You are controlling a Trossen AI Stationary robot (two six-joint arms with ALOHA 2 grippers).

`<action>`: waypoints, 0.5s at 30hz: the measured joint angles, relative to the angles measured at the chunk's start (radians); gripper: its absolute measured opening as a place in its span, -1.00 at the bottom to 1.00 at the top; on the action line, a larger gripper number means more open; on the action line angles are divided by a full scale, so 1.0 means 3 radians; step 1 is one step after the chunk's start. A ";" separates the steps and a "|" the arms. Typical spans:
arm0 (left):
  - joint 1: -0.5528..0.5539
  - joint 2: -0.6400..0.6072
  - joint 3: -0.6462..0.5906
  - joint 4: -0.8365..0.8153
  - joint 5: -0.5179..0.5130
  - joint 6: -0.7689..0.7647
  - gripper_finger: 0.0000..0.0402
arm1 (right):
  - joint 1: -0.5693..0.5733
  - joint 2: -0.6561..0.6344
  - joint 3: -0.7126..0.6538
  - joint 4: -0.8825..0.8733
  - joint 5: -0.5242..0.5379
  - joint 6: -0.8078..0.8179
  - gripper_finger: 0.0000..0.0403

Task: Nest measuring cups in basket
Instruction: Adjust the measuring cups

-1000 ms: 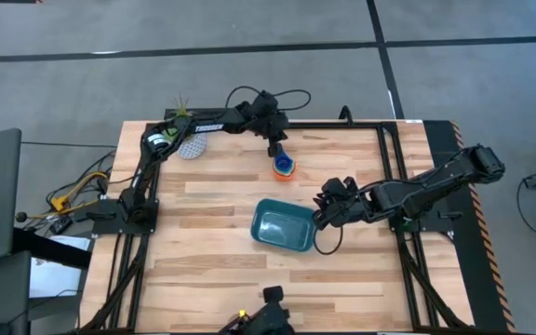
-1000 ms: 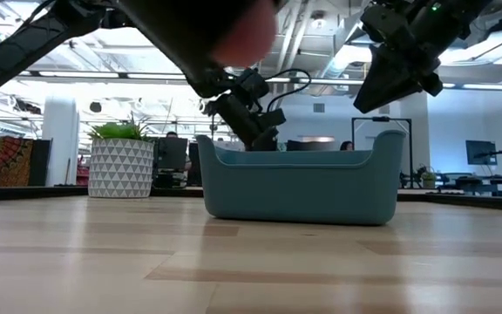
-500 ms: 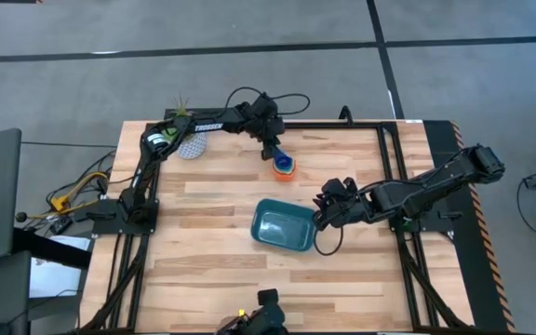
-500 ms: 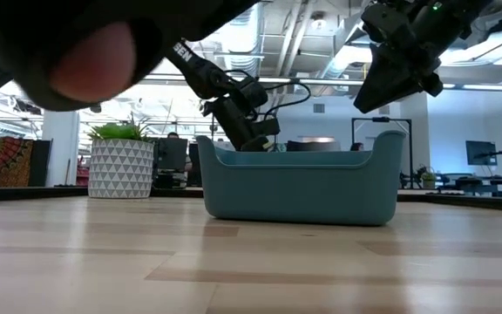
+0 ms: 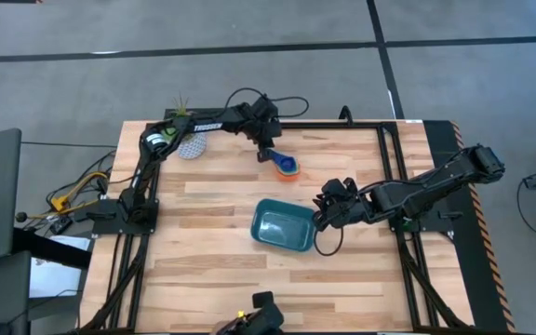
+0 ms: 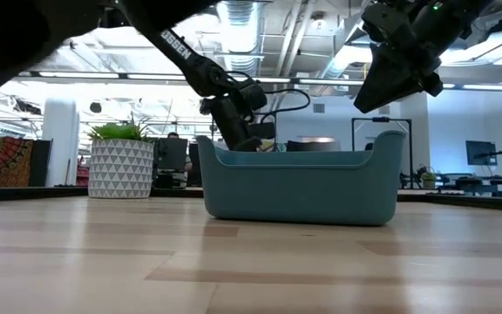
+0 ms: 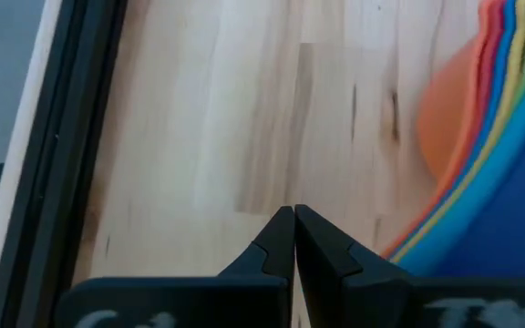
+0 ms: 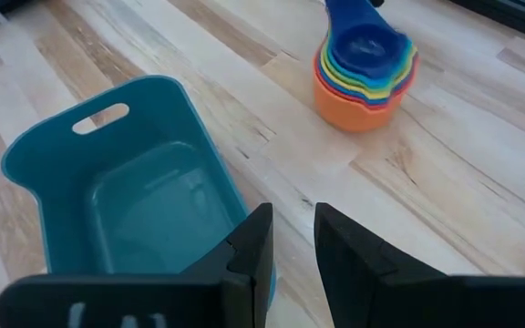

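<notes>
The measuring cups (image 5: 288,167) stand nested in one stack on the table's far middle, orange outermost and blue innermost (image 8: 363,68). Their handles point toward my left gripper (image 5: 269,153), which is shut, slants down and stands just left of the stack (image 7: 481,137). The teal basket (image 5: 257,223) stands empty on the table's middle. My right gripper (image 5: 322,219) hangs open over the basket's right end (image 8: 199,146) with nothing between its fingers. My left gripper's shut fingers (image 7: 335,251) stand by the ends of the cups' handles, a little apart from the rims. Whether they touch the handles I cannot tell. Nothing lies between the fingers.
A white patterned pot with a green plant (image 5: 191,144) stands at the far left corner, behind my left arm. A dark blurred shape (image 6: 24,35) hangs close before the low camera. Bare wood lies between the stack and the basket and along the near side.
My left gripper has drawn back a little from over the cups toward the table's left edge and has tipped, staying shut; the stack's handles now show beside it. The dark shape before the low camera has slid off to the left.
</notes>
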 joint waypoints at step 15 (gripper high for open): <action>-0.0006 -0.0220 -0.0001 0.0099 -0.0023 0.0022 -1.00 | 0.0000 0.0000 -0.0001 0.0014 0.0001 -0.0003 -0.47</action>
